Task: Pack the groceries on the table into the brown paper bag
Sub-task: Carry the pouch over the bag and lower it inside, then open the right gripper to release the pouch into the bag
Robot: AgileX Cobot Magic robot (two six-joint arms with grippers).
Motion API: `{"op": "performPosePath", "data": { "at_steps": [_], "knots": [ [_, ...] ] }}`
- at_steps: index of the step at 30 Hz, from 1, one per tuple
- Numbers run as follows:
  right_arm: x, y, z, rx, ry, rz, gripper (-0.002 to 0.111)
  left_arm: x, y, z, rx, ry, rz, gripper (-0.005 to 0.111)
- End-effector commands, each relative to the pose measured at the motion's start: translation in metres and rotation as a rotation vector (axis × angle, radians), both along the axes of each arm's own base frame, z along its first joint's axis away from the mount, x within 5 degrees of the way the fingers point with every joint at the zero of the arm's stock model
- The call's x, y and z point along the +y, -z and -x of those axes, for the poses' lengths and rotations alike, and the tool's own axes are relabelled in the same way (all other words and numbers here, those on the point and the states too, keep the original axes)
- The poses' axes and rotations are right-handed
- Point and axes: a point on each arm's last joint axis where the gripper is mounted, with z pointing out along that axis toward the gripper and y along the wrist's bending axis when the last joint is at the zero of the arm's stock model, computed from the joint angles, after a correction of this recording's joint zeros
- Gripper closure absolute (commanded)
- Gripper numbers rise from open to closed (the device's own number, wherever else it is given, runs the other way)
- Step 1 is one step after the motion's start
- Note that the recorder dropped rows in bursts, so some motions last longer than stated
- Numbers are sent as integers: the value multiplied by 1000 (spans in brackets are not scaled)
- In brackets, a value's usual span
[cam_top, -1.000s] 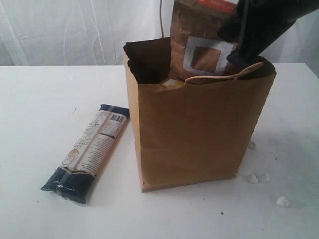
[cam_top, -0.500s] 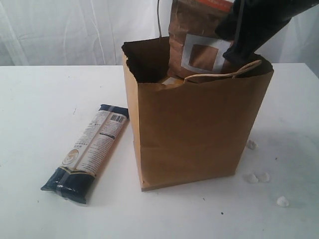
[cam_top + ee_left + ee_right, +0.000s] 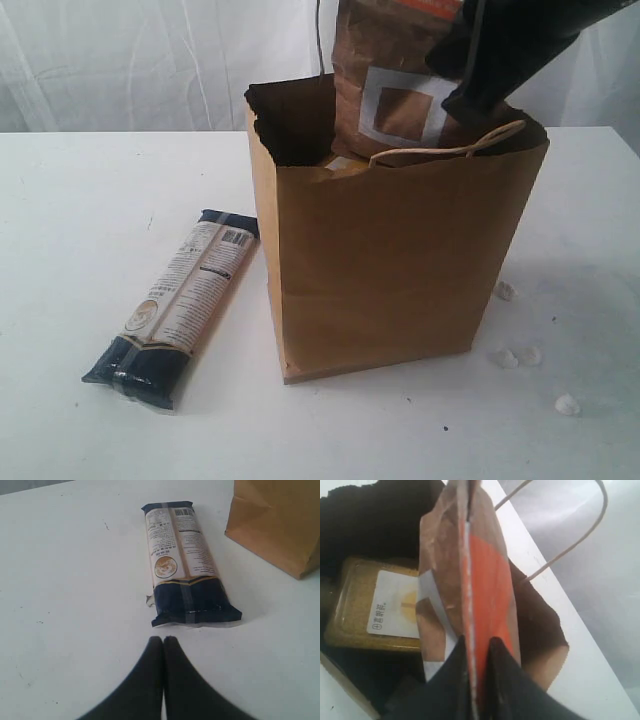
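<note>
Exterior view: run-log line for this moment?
right gripper: shut on brown orange-labelled pouch, over brown paper bag | left gripper: shut | dark-blue-and-beige pasta packet: on white table

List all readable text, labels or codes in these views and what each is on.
Nothing is sharp enough to quote.
pasta packet: barcode, fine print, round gold emblem; too small to read.
brown pouch: orange label, white lettering blurred; white square frame, no words.
yellow item in the bag: white label, dark characters and round mark; blurred.
brown paper bag: no print visible.
</note>
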Motion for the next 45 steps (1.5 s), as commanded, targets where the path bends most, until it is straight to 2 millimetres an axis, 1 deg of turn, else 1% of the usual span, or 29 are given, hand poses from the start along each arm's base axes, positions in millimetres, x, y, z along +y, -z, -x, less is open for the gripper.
{"op": "performPosePath", "data": {
  "at_steps": [1, 6, 12, 21, 28, 29, 31, 33, 35, 37, 38, 45],
  "knots": [
    [6, -8, 2, -19, -13, -44, 108, 0, 1, 0, 3, -1, 3, 107],
    [13, -11, 5, -28, -41, -48, 108, 0, 1, 0, 3, -1, 3, 107],
    [14, -8, 6, -4, -47, -32, 108, 0, 1, 0, 3, -1, 3, 107],
    [18, 8, -2, 77, -48, 25, 108, 0, 1, 0, 3, -1, 3, 107],
    [19, 9, -2, 79, -52, 26, 108, 0, 1, 0, 3, -1, 3, 107],
    [19, 9, -2, 79, -52, 26, 106, 0, 1, 0, 3, -1, 3, 107],
    [19, 9, -2, 79, -52, 26, 100, 0, 1, 0, 3, -1, 3, 107],
    [19, 9, -1, 83, -48, 23, 85, 0, 1, 0, 3, -1, 3, 107],
    [19, 8, -2, 89, -29, 4, 67, 0, 1, 0, 3, -1, 3, 107],
    [19, 7, -2, 91, -9, -20, 53, 0, 1, 0, 3, -1, 3, 107],
    [19, 5, -2, 82, 0, -36, 49, 0, 1, 0, 3, -1, 3, 107],
    [11, -20, 10, -46, 11, -112, 48, 0, 1, 0, 3, -1, 3, 107]
  ]
}}
